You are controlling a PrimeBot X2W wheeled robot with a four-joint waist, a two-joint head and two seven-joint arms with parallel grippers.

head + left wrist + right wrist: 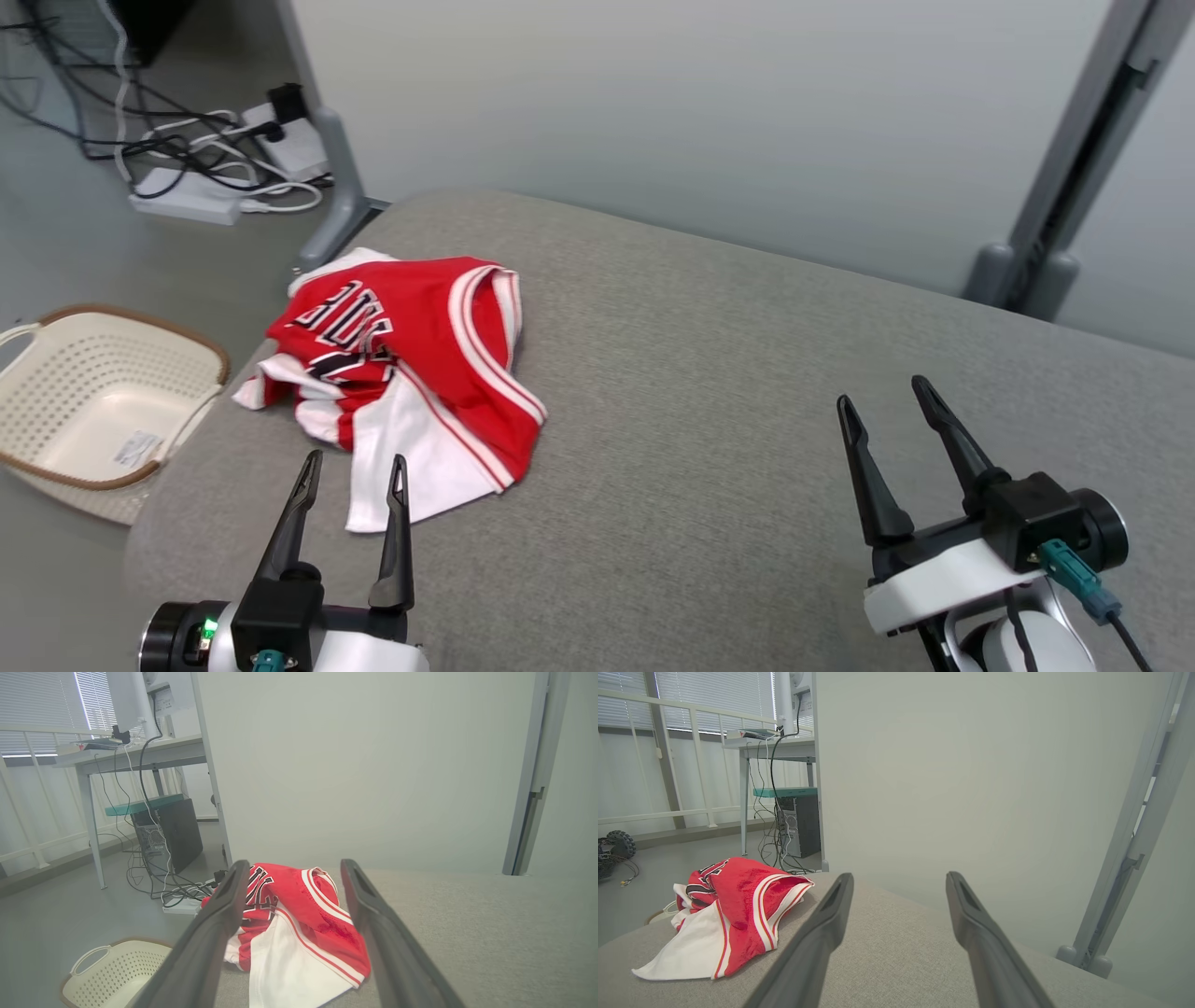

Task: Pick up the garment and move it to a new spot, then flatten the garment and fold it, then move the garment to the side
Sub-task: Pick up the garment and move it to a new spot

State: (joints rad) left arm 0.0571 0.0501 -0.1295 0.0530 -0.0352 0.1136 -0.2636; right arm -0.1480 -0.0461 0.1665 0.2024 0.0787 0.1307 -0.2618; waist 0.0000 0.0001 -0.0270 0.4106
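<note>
Left jaws are released, nothing in them, the two dark fingers point(394, 541) spread wide and pointing straight at the garment point(411, 364). The white hem lies just past the tips; neither tip touches the cloth. Right jaws are released too, empty, fingers point(864, 481) parted over bare gray desk point(709, 373) and well apart from the cloth. Along my left wrist, the garment point(303, 924) sits framed between the fingers: a red and white jersey, crumpled in a heap, black lettering on the red part, a white panel spilling toward me. It lies at the desk's far left corner, near the edge. From my right wrist it point(738, 905) shows off to the left, bunched up with the striped trim curling over. Beyond the desk's left edge, down on the floor, stands a cream basket point(93, 411) with a brown rim. Farther back there's a white power strip point(187, 201) in a tangle of cables. A pale wall point(653, 112) runs behind the desk, with a gray post point(1074, 159) at the right.
</note>
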